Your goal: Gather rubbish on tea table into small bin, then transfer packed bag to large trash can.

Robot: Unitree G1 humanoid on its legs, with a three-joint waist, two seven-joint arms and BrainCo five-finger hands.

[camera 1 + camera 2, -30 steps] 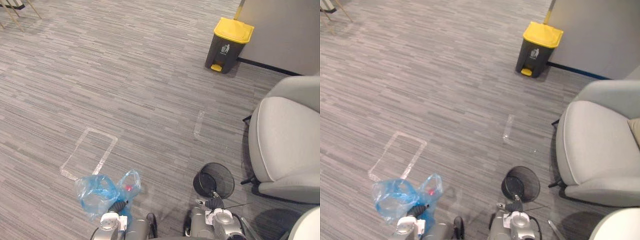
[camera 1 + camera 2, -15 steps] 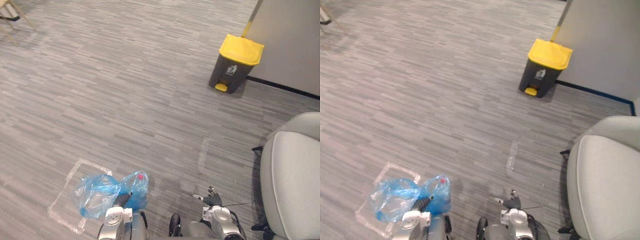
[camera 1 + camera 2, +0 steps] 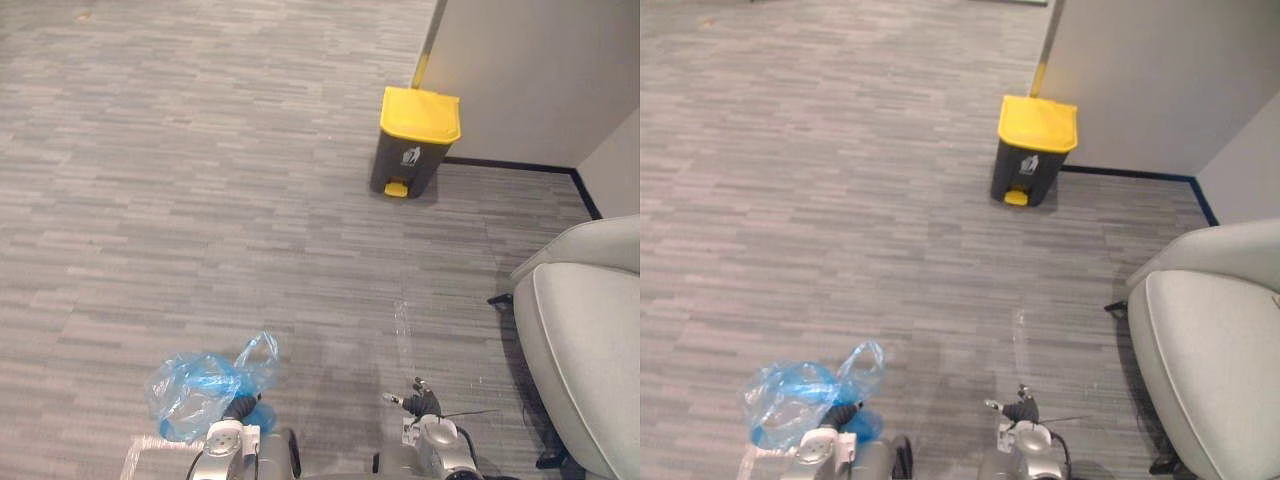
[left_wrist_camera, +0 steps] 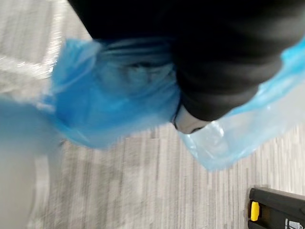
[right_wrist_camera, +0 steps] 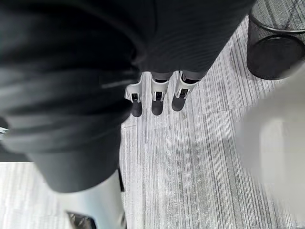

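Floor (image 3: 200, 200) is grey striped carpet, running up to a pale wall (image 3: 540, 70) with a dark skirting strip (image 3: 510, 165). Large trash can (image 3: 412, 140), dark body with its yellow lid (image 3: 420, 112) shut, stands on the carpet against that wall, well apart from both hands. Pale grey armchair (image 3: 590, 340) sits on the right. 1 faint tape strip (image 3: 402, 325) lies on the carpet between the can and my right hand (image 3: 418, 402); more tape (image 3: 150, 445) shows by the left arm. Left hand (image 3: 240, 408) is clenched on the bunched neck of the blue bag (image 3: 195, 385), which puffs out past it, translucent. Right hand carries nothing, fingers (image 5: 155, 102) straight and loose, pointing at the carpet. Black mesh bin (image 5: 276, 47) stands on the carpet near it.
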